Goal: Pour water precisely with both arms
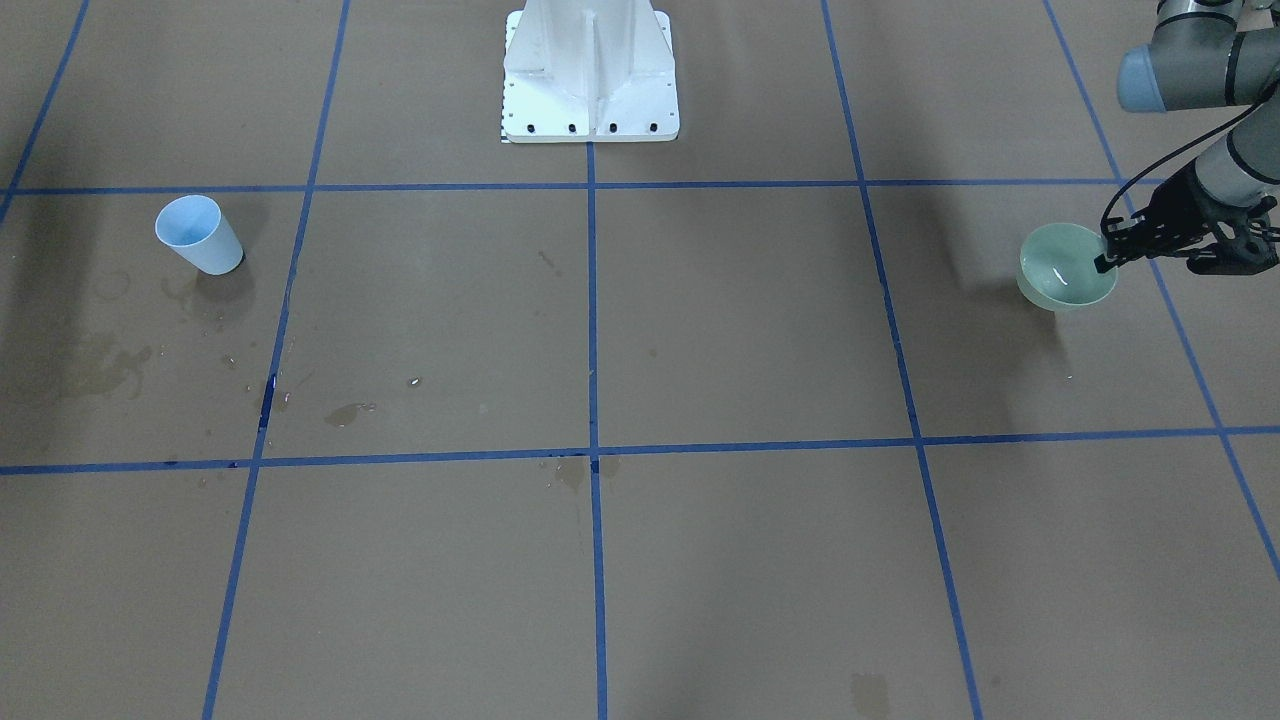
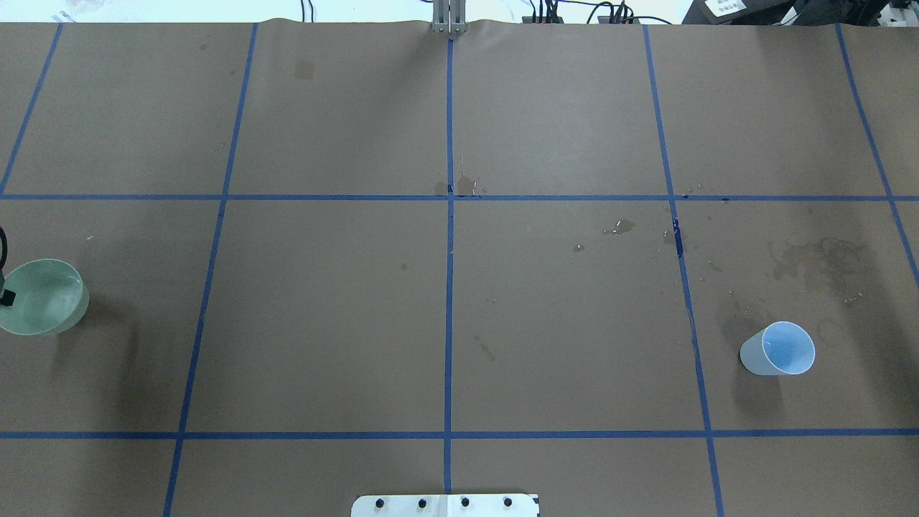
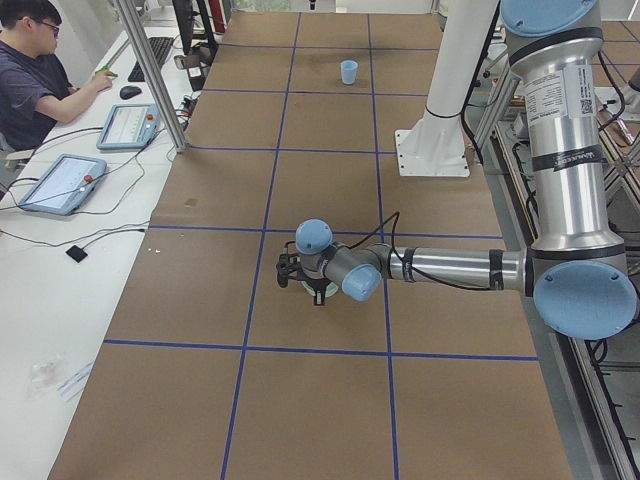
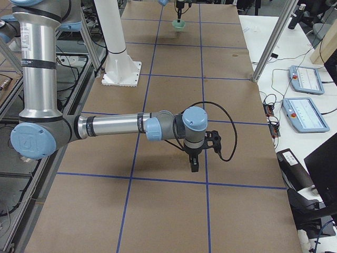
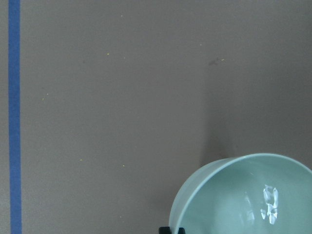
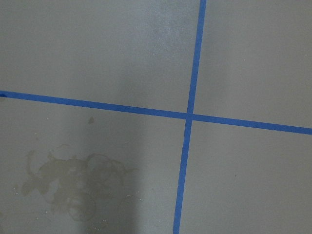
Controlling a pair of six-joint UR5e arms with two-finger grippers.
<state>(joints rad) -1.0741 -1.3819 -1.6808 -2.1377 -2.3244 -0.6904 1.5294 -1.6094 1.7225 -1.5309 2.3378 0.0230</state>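
- Overhead exterior: matte brown paper table [image 2: 323, 323], gridded with blue tape [image 2: 449, 323]; dull stains [image 6: 73, 180] lie below my right gripper [image 4: 194, 164], and I cannot tell how its jaws stand.
- My left arm [image 3: 450, 268] and right arm [image 4: 110, 127] are smooth silver tubes with pale blue caps.
- My left gripper [image 1: 1103, 263] pinches the rim of a glossy round green bowl [image 5: 229, 195].
- Pale blue tapered cup [image 2: 779, 350], far across from those jaws.
- Water [image 5: 269, 204] glints inside the bowl.
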